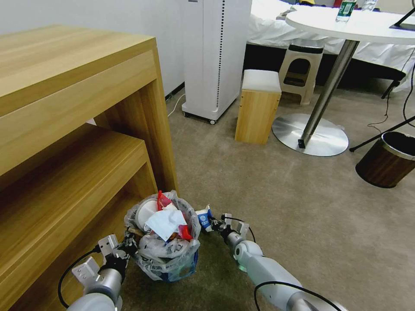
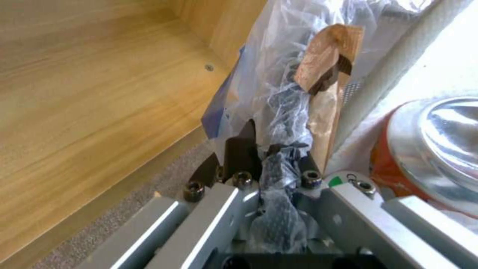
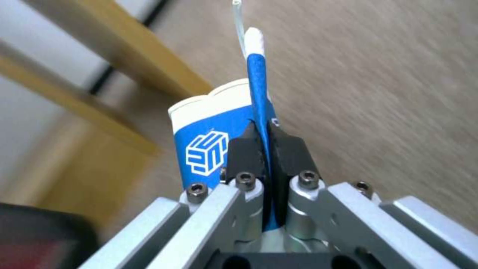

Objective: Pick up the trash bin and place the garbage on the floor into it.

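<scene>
Head view: the left gripper pinches the overfull trash bin's bag rim beside the wooden shelf, while the right gripper clamps a blue-white paper cup, which may slip or bounce off the heaped litter.

Hotel-style bedroom: white-sheeted bed, round table, carpet, wooden desk, air purifier.

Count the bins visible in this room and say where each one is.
2: the trash bin, bag-lined and full, pinched at its rim by the left gripper; the dark brown bin on the floor, far right.
</scene>
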